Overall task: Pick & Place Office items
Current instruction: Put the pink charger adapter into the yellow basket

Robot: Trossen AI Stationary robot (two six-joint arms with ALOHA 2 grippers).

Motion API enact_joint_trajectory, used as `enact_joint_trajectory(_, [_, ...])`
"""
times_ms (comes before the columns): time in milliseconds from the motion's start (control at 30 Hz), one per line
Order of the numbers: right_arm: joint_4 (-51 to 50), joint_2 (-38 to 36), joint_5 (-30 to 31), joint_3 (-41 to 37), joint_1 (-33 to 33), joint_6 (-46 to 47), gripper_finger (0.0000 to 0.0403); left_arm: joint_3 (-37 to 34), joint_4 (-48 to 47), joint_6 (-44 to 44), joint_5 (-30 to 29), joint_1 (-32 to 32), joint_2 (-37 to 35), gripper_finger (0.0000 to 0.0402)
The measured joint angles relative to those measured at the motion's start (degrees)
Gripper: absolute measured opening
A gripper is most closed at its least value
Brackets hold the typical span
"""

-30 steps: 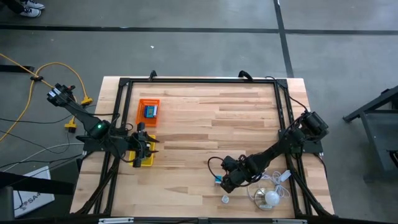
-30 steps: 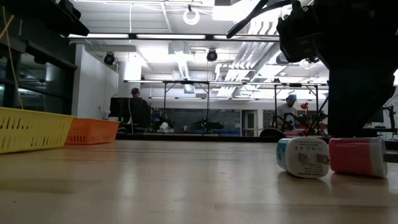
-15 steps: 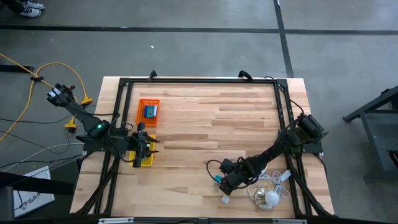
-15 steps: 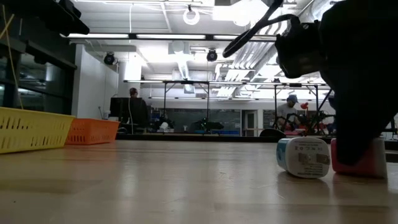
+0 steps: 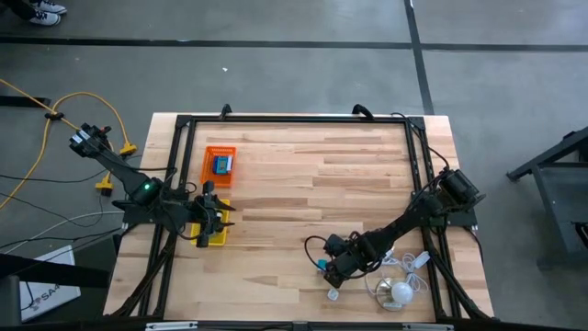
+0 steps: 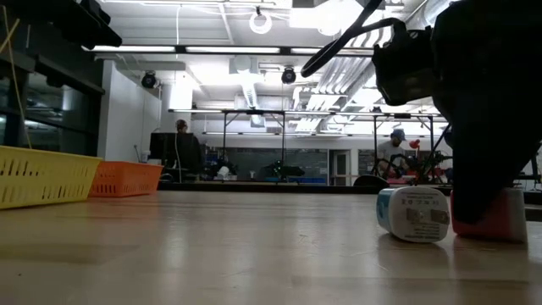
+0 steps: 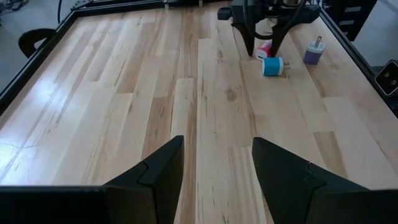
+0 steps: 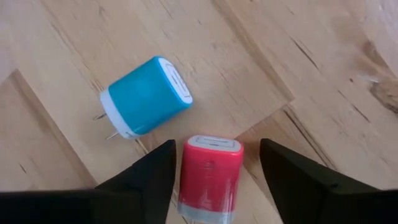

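A pink block (image 8: pixel 210 171) lies on the wooden table beside a teal block (image 8: pixel 146 96) with metal prongs. My right gripper (image 8: pixel 216 146) points down over the pink block, open, one finger on either side of it; a gap shows on at least one side. In the low view a dark finger hides part of the pink block (image 6: pixel 508 222), with the teal block (image 6: pixel 412 213) next to it. A purple block (image 5: pixel 333 294) lies closer to the near edge. My left gripper (image 7: pixel 217 168) hangs open and holds nothing over the yellow tray (image 5: pixel 217 239) at the table's left.
An orange tray (image 5: pixel 220 152) holding a blue item (image 5: pixel 222 165) sits beyond the yellow tray. A white cable bundle (image 5: pixel 397 290) with a round white piece lies near the right front corner. A black frame (image 5: pixel 294 118) runs round the table. Bare wood fills the middle.
My right gripper has sunk toward the table over the pink block; a finger now stands in front of that block in the low view, where it showed whole a second ago. The blocks have stayed where they were.
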Motion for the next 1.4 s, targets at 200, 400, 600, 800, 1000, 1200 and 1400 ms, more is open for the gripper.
enact_joint_trajectory(200, [0.0, 0.0, -0.2, 0.0, 0.0, 0.0, 0.0157, 0.0, 0.0, 0.0, 0.0, 0.0, 0.0, 0.0183])
enact_joint_trajectory(400, [0.1, 0.0, -0.2, 0.0, 0.0, 0.0, 0.0119, 0.0, 0.0, 0.0, 0.0, 0.0, 0.0, 0.0183])
enact_joint_trajectory(600, [0.2, 0.0, -0.2, 0.0, 0.0, 0.0, 0.0133, 0.0, 0.0, 0.0, 0.0, 0.0, 0.0, 0.0183])
enact_joint_trajectory(800, [-0.4, 0.0, -0.6, 1.1, 0.0, -1.0, 0.0119, 0.0, 0.0, 0.0, 0.0, 0.0, 0.0, 0.0183])
enact_joint_trajectory(1000, [-3.7, -0.3, -0.1, 6.5, -0.1, -5.0, 0.0121, 0.0, 0.0, 0.0, 0.0, 0.0, 0.0, 0.0183])
enact_joint_trajectory(1200, [-13.5, -0.4, 1.0, 15.0, -0.1, -9.5, 0.0117, 0.0, 0.0, 0.0, 0.0, 0.0, 0.0, 0.0183])
enact_joint_trajectory(1400, [-17.2, -0.5, 6.0, 22.6, -0.4, -15.1, 0.0121, 0.0, 0.0, 0.0, 0.0, 0.0, 0.0, 0.0183])
